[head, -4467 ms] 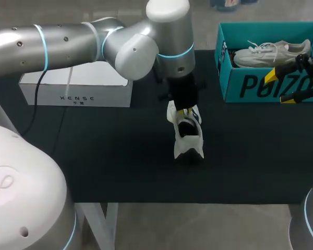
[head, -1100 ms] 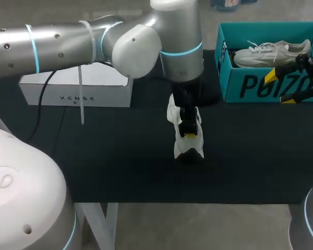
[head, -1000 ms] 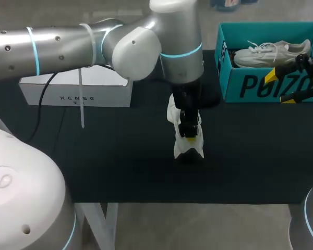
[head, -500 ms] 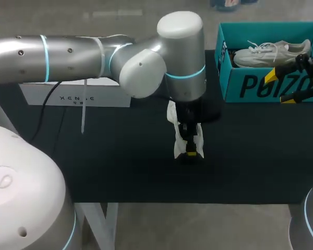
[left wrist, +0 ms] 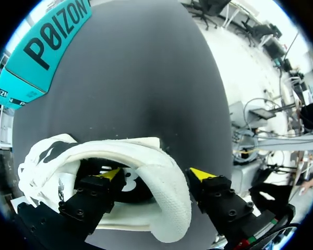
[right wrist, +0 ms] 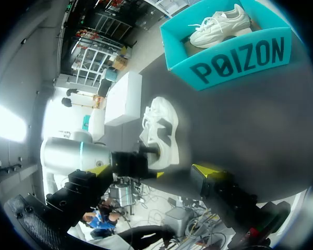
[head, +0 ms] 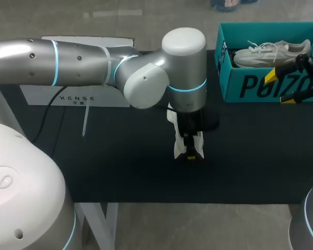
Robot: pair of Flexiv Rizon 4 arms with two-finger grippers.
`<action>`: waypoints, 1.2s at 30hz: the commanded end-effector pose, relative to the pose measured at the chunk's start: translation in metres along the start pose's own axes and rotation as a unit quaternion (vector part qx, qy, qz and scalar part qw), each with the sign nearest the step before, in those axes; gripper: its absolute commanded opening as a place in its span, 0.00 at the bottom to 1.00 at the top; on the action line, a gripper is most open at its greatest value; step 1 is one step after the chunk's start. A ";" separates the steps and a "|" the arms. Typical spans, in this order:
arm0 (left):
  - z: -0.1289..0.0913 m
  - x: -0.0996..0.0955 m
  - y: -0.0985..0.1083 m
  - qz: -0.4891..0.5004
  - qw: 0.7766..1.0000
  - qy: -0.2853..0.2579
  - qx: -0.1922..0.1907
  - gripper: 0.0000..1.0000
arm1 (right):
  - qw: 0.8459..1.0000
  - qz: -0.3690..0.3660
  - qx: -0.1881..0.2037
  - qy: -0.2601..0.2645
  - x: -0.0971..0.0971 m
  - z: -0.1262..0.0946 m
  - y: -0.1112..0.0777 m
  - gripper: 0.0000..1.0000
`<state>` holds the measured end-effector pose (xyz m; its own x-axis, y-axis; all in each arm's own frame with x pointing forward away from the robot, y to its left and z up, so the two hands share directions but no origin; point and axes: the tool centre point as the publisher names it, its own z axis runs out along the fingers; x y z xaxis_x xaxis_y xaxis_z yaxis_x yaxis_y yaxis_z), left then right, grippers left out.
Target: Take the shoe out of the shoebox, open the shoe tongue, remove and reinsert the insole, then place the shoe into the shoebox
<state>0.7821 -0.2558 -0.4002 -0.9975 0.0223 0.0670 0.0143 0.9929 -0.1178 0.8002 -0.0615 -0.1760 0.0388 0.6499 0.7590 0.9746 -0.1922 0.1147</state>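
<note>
A white sneaker (head: 176, 145) stands on the black table mat, heel toward the front edge. My left gripper (head: 190, 153) points down at its heel. In the left wrist view the padded heel collar (left wrist: 164, 187) lies between the fingers of the left gripper (left wrist: 155, 174). One finger is inside the shoe opening with a small gap to the collar, and the other is outside against it. The teal shoebox (head: 250, 86) at the back right holds a second white sneaker (head: 271, 52). My right gripper (head: 280, 87) hangs open in front of the box, holding nothing.
A white carton (head: 73, 97) lies at the back left, partly under my left arm. A white strap (head: 85, 117) dangles from that arm. The right wrist view shows the sneaker (right wrist: 161, 125), the shoebox (right wrist: 240, 60) and the carton (right wrist: 122, 99) ahead of the right gripper (right wrist: 154, 169).
My left gripper slid along the sneaker from its tongue area to the heel, toward the table's front edge. The sneaker and the right arm kept their places.
</note>
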 end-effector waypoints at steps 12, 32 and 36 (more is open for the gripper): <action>-0.040 0.014 0.015 0.028 0.999 -0.015 -0.007 0.00 | 1.000 0.001 0.000 -0.002 0.000 0.000 0.000 1.00; -0.126 -0.007 0.068 0.349 0.923 0.129 -0.101 0.00 | 1.000 0.001 0.000 -0.002 0.000 0.000 0.000 1.00; -0.126 -0.007 0.068 0.349 0.923 0.129 -0.101 0.00 | 1.000 0.001 0.000 -0.002 0.000 0.000 0.000 1.00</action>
<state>0.7944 -0.1659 -0.2884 -0.7624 0.6038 0.2328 0.6106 0.7903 -0.0503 0.8002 -0.0615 -0.1760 0.0387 0.6499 0.7590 0.9746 -0.1921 0.1148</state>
